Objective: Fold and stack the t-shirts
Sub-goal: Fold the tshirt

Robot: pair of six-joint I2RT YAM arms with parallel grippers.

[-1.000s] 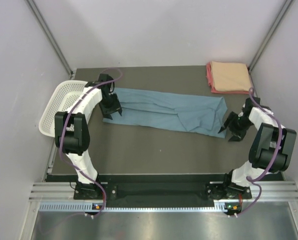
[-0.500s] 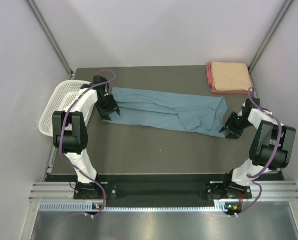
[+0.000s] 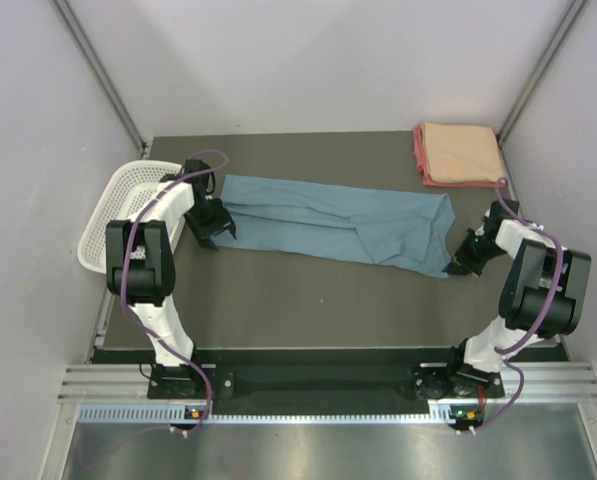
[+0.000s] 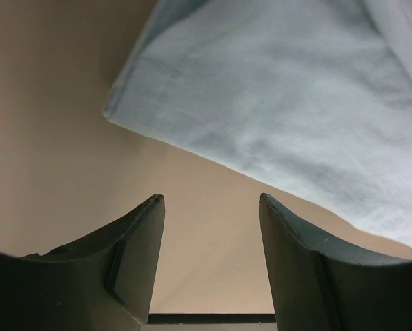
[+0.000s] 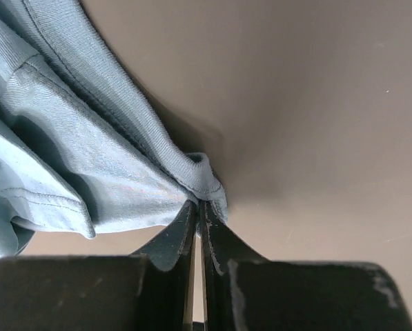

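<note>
Dusty blue-grey cloth t-shirt [image 3: 338,222] hem corner is pinched in closed right gripper [image 5: 199,204]; left gripper [image 4: 210,197] is held wide, empty, shirt corner just ahead.

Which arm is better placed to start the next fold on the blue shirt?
Right, probably. The right gripper is shut on a bunched corner of the blue t-shirt, so it could lift now. The left gripper is open, with the shirt's edge ahead of it, not between its jaws.
</note>
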